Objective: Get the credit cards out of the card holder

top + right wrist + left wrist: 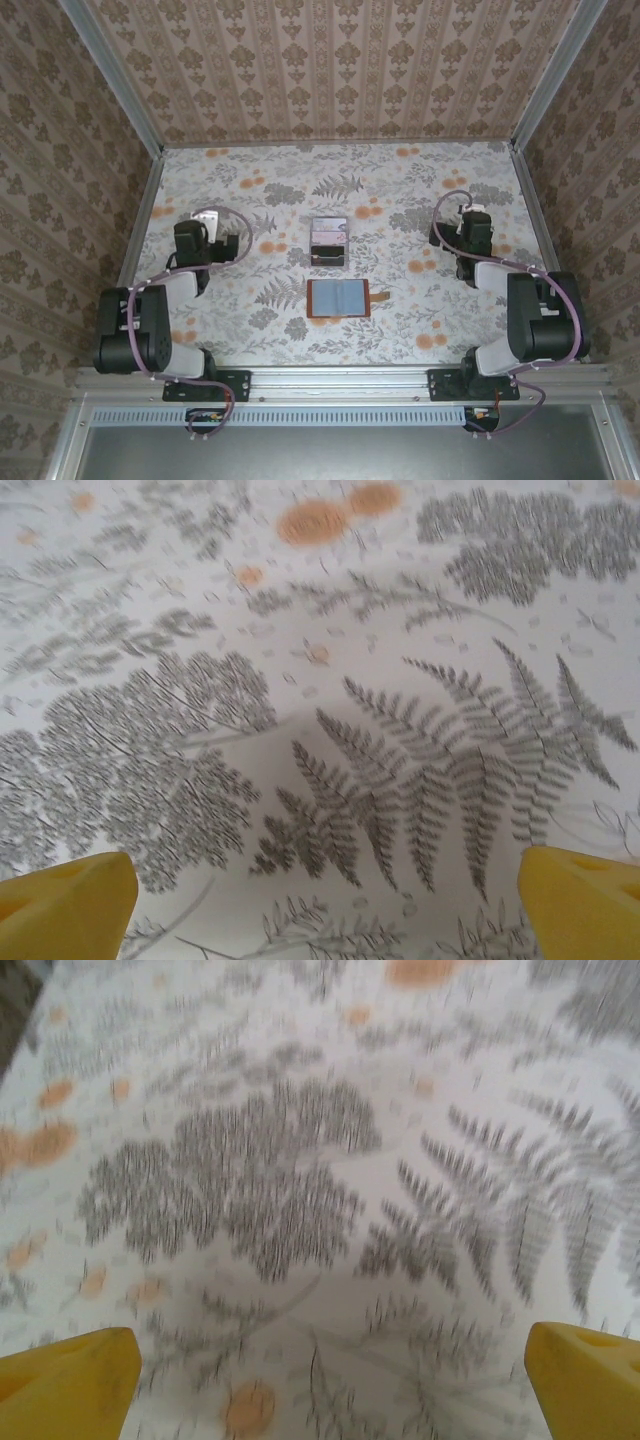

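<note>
Closest to you in each wrist view are the yellow fingertips (65, 1385), one in each bottom corner of the frame, with nothing but the flowered surface (300, 1160) between them. Your left hand (325, 1385) stands wide open and empty, and your right hand (325, 905) is the same. From above, the left hand sits at centre left of the frame and the right hand at centre right, both well apart from the work.

The card holder (338, 298) lies open and flat in the middle of the frame, grey pockets up, strap tab (381, 298) pointing right. Just above it in the picture is a clear tray (313, 240), with what look like grey-silver and dark credit cards (328, 252) inside. They are too small to count, and you cannot tell whether any card sits in the pockets.

If one does, watch these risks:
- A thin, glossy card lying flush could let your fingertips skate off, or pinch leather instead.
- Unpinned, the light holder may drag or fold shut.
- Bring both arms to the centre together and they may clash, or knock the tray.
</note>
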`<state>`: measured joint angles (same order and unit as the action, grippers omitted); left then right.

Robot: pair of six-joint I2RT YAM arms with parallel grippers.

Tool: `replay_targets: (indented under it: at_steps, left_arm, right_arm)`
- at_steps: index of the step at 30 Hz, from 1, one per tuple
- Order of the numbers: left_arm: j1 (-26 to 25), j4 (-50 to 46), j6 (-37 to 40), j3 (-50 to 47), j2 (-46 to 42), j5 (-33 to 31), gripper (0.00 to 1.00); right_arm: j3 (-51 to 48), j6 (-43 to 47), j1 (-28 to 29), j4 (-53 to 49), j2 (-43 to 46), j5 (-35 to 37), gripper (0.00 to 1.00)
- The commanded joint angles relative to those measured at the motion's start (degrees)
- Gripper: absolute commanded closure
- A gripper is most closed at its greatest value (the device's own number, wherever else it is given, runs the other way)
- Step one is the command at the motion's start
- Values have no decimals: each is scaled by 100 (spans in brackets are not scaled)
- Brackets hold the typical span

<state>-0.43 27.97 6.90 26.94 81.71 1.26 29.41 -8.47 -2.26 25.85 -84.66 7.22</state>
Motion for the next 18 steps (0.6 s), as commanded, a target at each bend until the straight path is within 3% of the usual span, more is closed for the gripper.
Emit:
replay_targets:
  at_steps: [1,5,18]
  left_arm:
    - [93,1538,-310,-162,407,484,0]
    - [139,2235,-402,-415,646,432,0]
    - [-34,2169,-323,-399,649,-22,0]
  right_arm:
    - [-255,374,130,1353,81,-269,1]
    - [-652,641,323,2474,-326,-284,0]
    - [-608,647,358,2312,-294,-214,0]
